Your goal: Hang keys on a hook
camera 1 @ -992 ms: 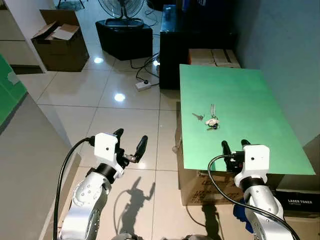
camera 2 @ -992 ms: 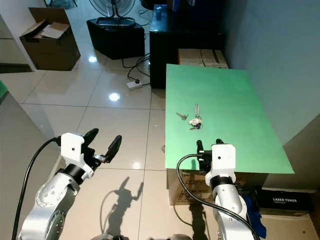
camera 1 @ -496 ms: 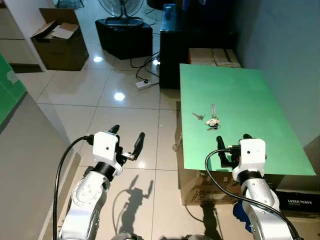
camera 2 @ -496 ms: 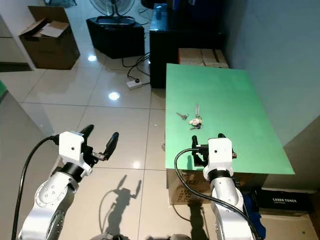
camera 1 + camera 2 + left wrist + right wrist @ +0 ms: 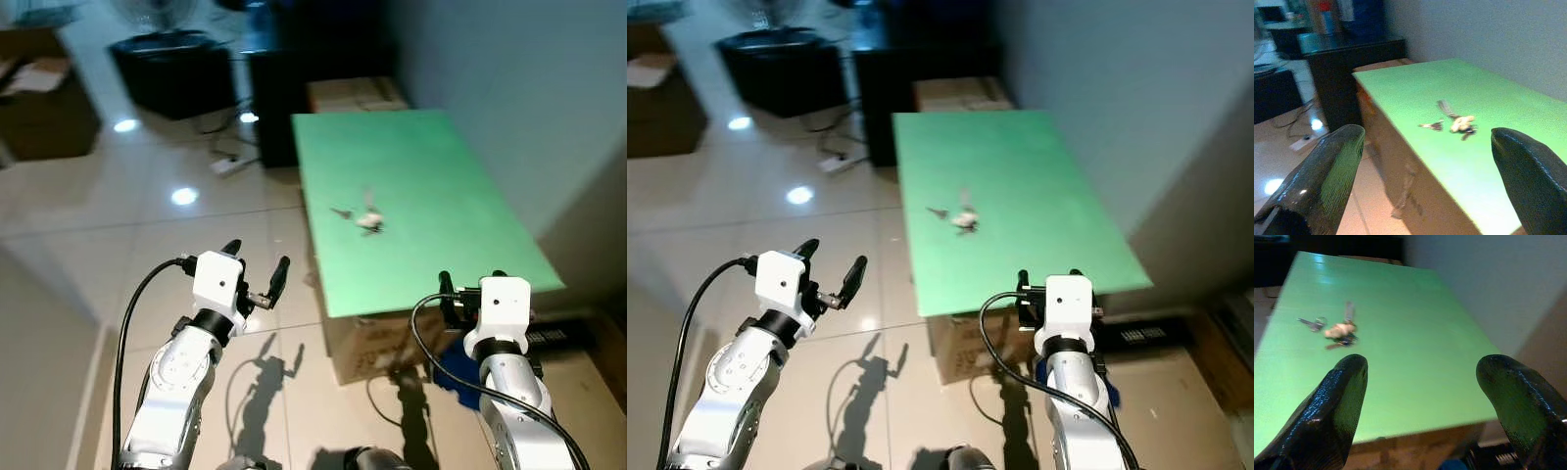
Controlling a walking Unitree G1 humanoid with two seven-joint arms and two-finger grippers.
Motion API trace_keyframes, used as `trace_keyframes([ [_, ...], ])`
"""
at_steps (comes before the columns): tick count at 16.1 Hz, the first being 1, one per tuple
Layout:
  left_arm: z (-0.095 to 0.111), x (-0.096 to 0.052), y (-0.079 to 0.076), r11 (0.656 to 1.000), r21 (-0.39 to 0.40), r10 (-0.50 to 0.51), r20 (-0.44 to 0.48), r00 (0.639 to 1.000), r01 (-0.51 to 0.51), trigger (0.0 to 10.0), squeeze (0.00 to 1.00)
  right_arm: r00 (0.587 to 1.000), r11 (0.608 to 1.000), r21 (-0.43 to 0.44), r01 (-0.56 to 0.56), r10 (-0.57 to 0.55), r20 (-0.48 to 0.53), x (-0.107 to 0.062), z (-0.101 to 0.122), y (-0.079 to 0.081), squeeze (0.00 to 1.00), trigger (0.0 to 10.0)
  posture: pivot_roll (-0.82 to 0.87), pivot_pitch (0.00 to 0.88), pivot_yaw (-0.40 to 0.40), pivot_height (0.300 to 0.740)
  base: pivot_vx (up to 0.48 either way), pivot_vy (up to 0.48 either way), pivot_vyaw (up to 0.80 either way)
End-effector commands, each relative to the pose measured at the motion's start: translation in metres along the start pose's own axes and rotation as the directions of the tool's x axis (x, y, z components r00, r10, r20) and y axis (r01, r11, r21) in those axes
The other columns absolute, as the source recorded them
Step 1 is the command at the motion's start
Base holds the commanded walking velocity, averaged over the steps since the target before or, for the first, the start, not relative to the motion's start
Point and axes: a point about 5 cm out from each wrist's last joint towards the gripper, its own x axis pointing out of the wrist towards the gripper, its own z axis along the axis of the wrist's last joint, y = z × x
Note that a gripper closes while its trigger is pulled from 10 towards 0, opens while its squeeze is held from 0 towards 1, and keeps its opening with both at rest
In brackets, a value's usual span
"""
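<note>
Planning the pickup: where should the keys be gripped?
Probably at the pale fob in the middle of the keys, the bulkiest part of a bunch lying flat on the green table. Come from above with the right gripper, already open at the near edge.

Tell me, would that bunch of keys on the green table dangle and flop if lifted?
Probably: the keys lie splayed in several loose pieces, so they would likely dangle. They look small and light. Flat on the smooth green table, they may slide when nudged.
</note>
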Motion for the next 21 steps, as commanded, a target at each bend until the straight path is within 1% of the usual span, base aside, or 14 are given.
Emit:
trace_keyframes([
  [1, 0.0005, 0.0011, 0.0010, 1.000, 0.002, -0.009, 0.007, 1.000, 0.009, 10.0, 0.00, 1.000, 1.000, -0.006, 0.004, -0.004, 0.000, -0.0017, -0.0004, -0.0015, 0.00, 10.0, -0.16, 0.046, 0.023, 0.740, 0.000, 0.000, -0.79],
  [5, 0.0004, 0.0007, 0.0002, 1.000, -0.008, -0.006, 0.014, 1.000, 0.006, 10.0, 0.00, 1.000, 0.997, -0.076, -0.004, 0.005, 0.015, -0.0017, 0.0003, -0.0013, 0.00, 10.0, -0.16, 0.044, 0.016, 0.740, 0.288, 0.000, 0.00],
  [9, 0.0001, -0.0002, -0.0001, 1.000, -0.013, -0.005, 0.015, 1.000, 0.005, 10.0, 0.00, 0.999, 0.996, -0.086, -0.021, 0.023, 0.022, -0.0019, 0.0013, 0.0007, 0.00, 10.0, -0.16, 0.049, 0.014, 0.740, 0.316, 0.000, 0.00],
  [13, 0.0008, 0.0011, 0.0005, 1.000, -0.016, -0.006, 0.019, 1.000, 0.006, 10.0, 0.00, 1.000, 0.997, -0.080, -0.013, 0.015, 0.019, -0.0015, 0.0010, -0.0005, 0.00, 10.0, -0.16, 0.051, 0.020, 0.740, 0.356, 0.000, 0.00],
  [18, 0.0002, 0.0018, 0.0000, 1.000, -0.015, -0.007, 0.018, 1.000, 0.008, 10.0, 0.00, 0.999, 0.995, -0.090, -0.030, 0.033, 0.028, -0.0014, 0.0024, 0.0005, 0.00, 10.0, -0.17, 0.053, 0.022, 0.740, 0.366, 0.000, 0.00],
  [20, -0.0007, 0.0017, -0.0006, 1.000, -0.015, -0.010, 0.015, 1.000, 0.010, 10.0, 0.00, 1.000, 0.999, -0.034, -0.023, 0.023, 0.003, -0.0017, -0.0003, 0.0005, 0.00, 10.0, -0.16, 0.057, 0.023, 0.740, 0.366, 0.000, 0.00],
  [21, -0.0005, 0.0024, -0.0010, 1.000, -0.015, -0.013, 0.015, 1.000, 0.013, 10.0, 0.00, 1.000, 0.999, -0.036, -0.024, 0.024, 0.000, -0.0015, -0.0004, -0.0001, 0.00, 10.0, -0.16, 0.059, 0.023, 0.740, 0.364, 0.000, -0.80],
])
